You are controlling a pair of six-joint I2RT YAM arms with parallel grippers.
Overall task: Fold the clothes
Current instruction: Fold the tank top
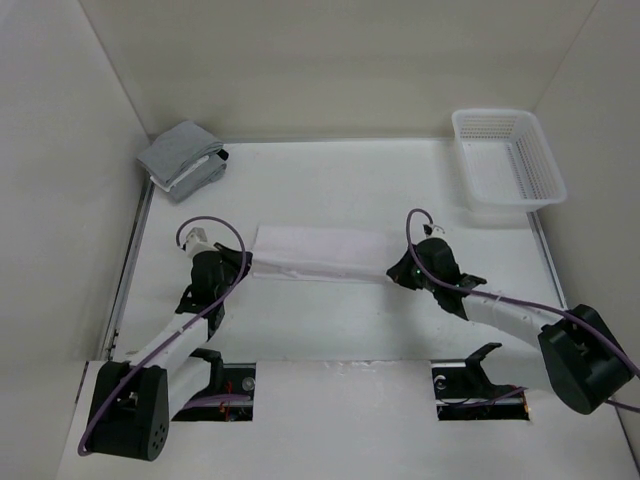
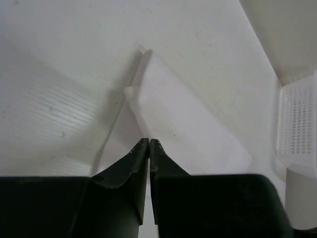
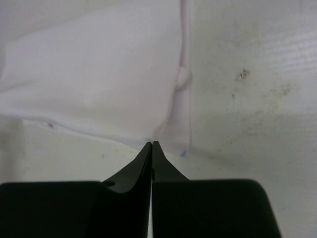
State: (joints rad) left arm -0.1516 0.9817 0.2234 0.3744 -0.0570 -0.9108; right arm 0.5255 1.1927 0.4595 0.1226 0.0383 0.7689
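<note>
the clothes [image 1: 325, 255] lie as a long folded white strip across the middle of the bench [image 1: 330, 330]. my left gripper [image 1: 243, 262] sits at the strip's left end, jaws together at the fabric's edge. my right gripper [image 1: 400, 270] is pinched closed on the hem at the right end.

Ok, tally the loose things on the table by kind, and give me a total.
white garment: 1
grey-and-white cloth bundle: 1
white plastic basket: 1
Total: 3
</note>
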